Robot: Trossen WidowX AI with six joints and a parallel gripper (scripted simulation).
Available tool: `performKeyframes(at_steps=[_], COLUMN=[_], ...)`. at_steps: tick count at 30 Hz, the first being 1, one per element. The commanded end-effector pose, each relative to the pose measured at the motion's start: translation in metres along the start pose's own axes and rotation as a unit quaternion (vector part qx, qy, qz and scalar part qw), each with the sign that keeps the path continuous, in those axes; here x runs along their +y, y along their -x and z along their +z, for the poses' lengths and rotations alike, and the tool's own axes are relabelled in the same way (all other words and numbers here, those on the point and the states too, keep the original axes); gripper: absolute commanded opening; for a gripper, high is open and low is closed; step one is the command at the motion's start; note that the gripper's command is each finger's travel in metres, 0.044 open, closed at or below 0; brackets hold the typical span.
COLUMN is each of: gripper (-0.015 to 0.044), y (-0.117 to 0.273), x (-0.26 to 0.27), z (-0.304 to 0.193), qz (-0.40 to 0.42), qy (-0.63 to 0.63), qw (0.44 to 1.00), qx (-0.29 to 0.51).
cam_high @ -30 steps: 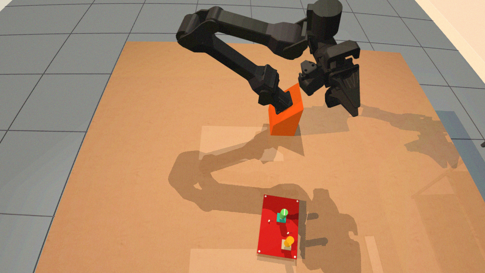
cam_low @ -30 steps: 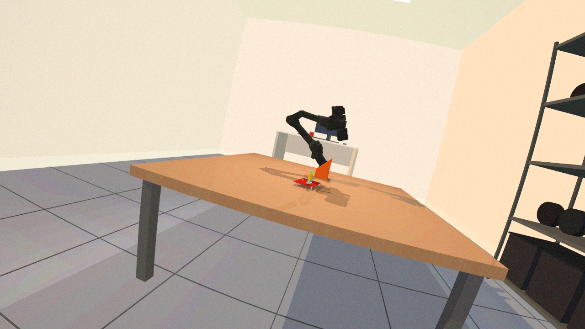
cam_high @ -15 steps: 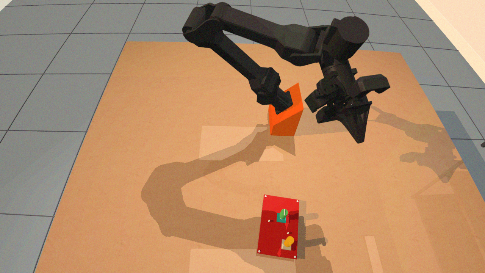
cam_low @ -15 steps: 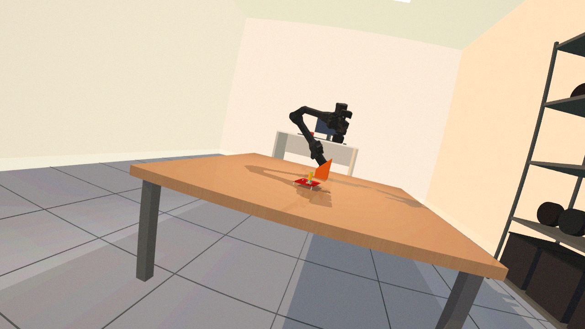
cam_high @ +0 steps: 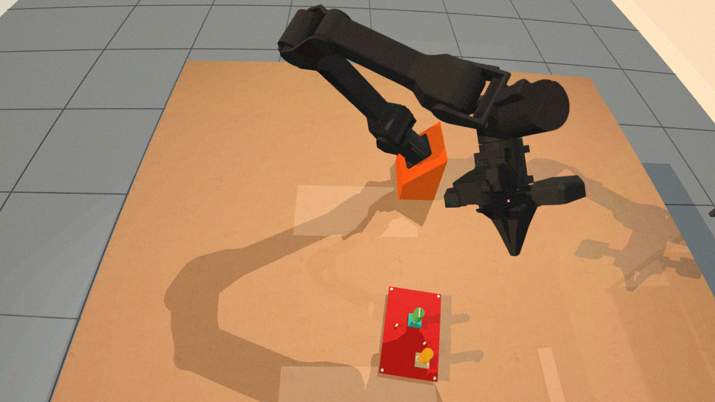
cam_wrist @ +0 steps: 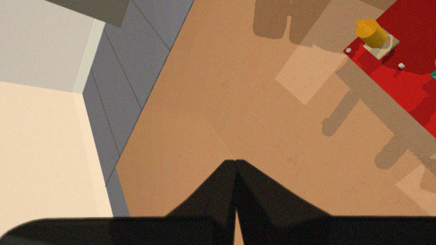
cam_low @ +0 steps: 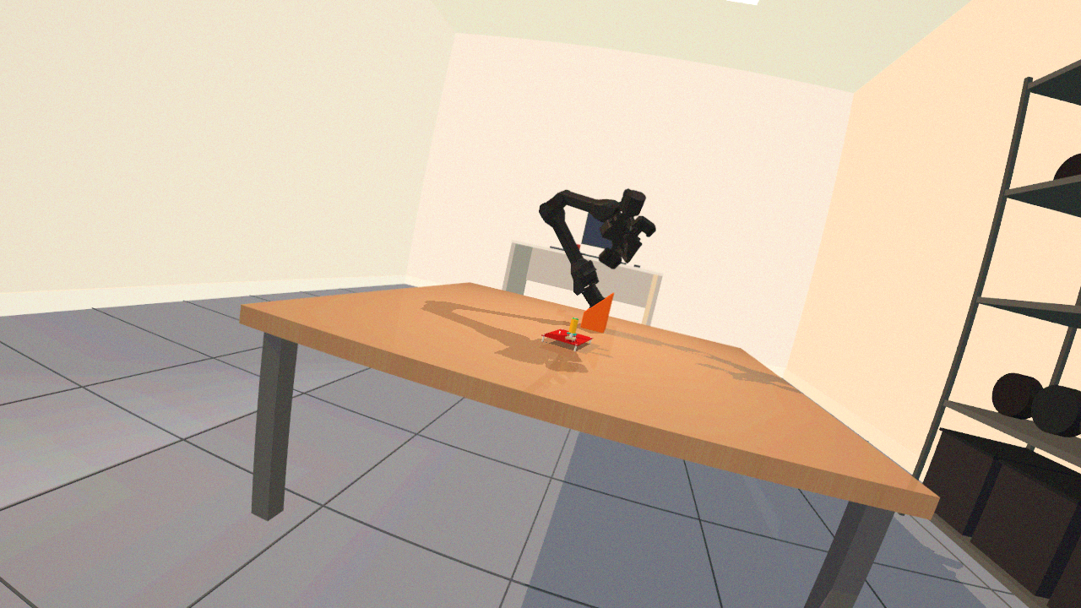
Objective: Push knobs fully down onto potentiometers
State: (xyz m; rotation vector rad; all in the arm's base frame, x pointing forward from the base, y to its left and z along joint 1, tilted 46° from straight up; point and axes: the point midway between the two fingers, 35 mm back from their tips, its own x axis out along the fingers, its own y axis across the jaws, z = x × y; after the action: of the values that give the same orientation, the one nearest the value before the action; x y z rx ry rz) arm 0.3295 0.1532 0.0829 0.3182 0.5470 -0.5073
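Pincer (cam_high: 514, 253) (cam_low: 627, 260) (cam_wrist: 234, 169) pressed together on nothing, aimed down beside the board (cam_high: 400, 344) (cam_low: 557, 338) (cam_wrist: 402, 88). Its yellow knob (cam_high: 425, 355) (cam_low: 574, 323) (cam_wrist: 375, 34) and green knob (cam_high: 419, 314) (cam_wrist: 435, 62) stand raised; this looks like approach, next calling for alignment above one. Beyond the board, the arm (cam_high: 370, 44) (cam_low: 585, 203) bends high from an orange block (cam_high: 422, 182) (cam_low: 598, 313).

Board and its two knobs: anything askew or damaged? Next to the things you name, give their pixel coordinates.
No visible damage. The green knob (cam_high: 418, 314) and yellow knob (cam_high: 425, 355) (cam_wrist: 371, 33) stand high over the red board (cam_high: 400, 344) (cam_wrist: 409, 92), fitting an unfinished push; slight tilt I can't rule out.
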Motion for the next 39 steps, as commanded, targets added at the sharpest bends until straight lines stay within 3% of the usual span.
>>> performKeyframes(at_steps=[1, 17, 39], gripper=[0.0, 0.0, 0.0], y=[-0.014, -0.059, -0.089], x=[-0.006, -0.047, -0.118], z=[0.005, 0.03, 0.064], qz=[-0.035, -0.173, -0.269], qy=[0.05, 0.254, 0.443], qw=[0.998, 0.944, 0.786], qx=[0.016, 0.12, 0.337])
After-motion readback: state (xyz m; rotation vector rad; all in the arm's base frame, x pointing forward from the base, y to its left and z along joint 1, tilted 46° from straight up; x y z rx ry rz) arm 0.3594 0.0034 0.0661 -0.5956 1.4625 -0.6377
